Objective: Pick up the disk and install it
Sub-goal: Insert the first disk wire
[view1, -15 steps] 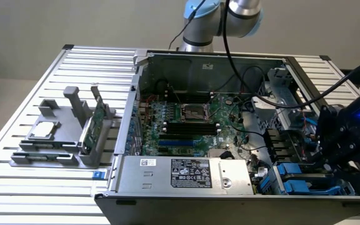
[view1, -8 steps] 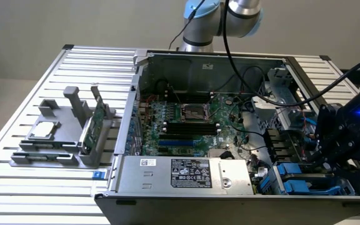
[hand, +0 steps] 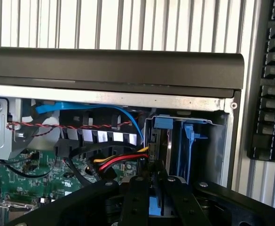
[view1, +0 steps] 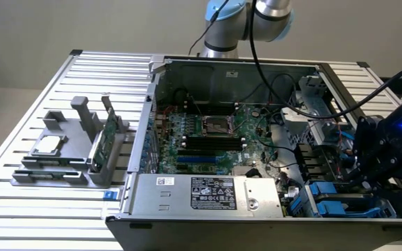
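The disk (hand: 159,147) stands on edge in the blue-railed drive bay (hand: 184,141) at the corner of the open computer case, its blue rail (hand: 163,123) at the far end. My gripper (hand: 155,183) reaches over it, its two black fingers (hand: 136,197) close together on either side of the disk's near edge, where a blue piece shows between them. In the exterior view my gripper (view1: 395,196) hangs over the blue drive bay (view1: 335,203) at the case's near corner on the exterior view's right. Most of the disk's face is hidden inside the bay.
Red, yellow and black cables (hand: 113,162) and a blue cable (hand: 81,107) run beside the bay. The power supply (view1: 219,192) and motherboard (view1: 208,133) fill the case. A grey fixture (view1: 61,162) on the exterior view's left holds a processor chip (view1: 49,145) and a green card (view1: 103,141).
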